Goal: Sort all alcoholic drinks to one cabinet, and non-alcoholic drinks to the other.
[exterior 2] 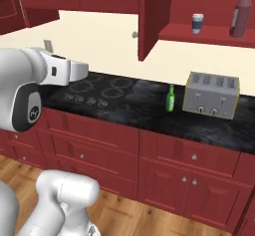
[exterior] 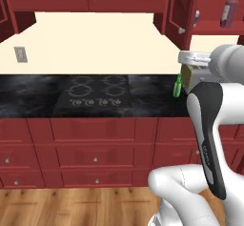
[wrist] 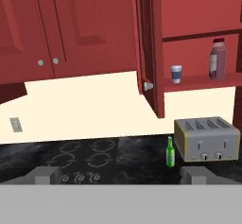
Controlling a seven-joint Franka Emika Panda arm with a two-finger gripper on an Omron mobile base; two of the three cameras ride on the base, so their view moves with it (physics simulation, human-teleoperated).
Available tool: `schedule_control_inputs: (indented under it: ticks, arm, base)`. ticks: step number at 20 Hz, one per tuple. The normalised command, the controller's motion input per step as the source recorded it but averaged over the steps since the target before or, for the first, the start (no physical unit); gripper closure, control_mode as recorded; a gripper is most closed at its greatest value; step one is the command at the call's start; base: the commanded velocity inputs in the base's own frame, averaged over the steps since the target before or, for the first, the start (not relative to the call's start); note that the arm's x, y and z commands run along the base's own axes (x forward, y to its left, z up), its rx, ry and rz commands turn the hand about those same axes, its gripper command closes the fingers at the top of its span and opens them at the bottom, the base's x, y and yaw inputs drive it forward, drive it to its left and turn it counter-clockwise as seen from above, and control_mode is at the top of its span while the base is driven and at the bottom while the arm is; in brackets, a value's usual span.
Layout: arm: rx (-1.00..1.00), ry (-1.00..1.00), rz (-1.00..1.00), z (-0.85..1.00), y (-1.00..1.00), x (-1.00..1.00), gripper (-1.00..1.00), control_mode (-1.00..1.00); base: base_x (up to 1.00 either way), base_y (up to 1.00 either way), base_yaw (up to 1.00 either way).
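The jaws are wide open and hold nothing. A green bottle [exterior 2: 170, 98] stands on the black counter [exterior 2: 144, 105] beside the toaster [exterior 2: 211, 95]. The juice bottle [exterior 2: 240, 14] and cup [exterior 2: 197, 23] sit on the cabinet shelf [exterior 2: 209, 34].

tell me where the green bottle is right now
The green bottle stands upright on the black counter, just left of the toaster.

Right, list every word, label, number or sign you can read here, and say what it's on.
None can be read.
Green bottle label: too small to read.
Juice bottle white label: blurred.
Cup sleeve: no legible print.
Cooktop control marks: patterns, not characters.
Round logo on the arm: unreadable.
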Motion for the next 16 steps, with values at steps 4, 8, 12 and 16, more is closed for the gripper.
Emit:
schedule_control_inputs:
  ticks: [4, 8, 12, 16]
  arm:
    - [0.00, 0.00, 0.00, 0.00, 0.00, 0.00, -1.00, 1.00]
    - [0.00, 0.00, 0.00, 0.00, 0.00, 0.00, -1.00, 1.00]
    - [0.00, 0.00, 0.00, 0.00, 0.00, 0.00, -1.00, 1.00]
    - [0.00, 0.00, 0.00, 0.00, 0.00, 0.00, -1.00, 1.00]
  base:
    - [-0.17, -0.46, 0.06]
    - [-0.10, -0.40, 0.06]
    - [-0.01, -0.40, 0.05]
    - [0.05, -0.35, 0.03]
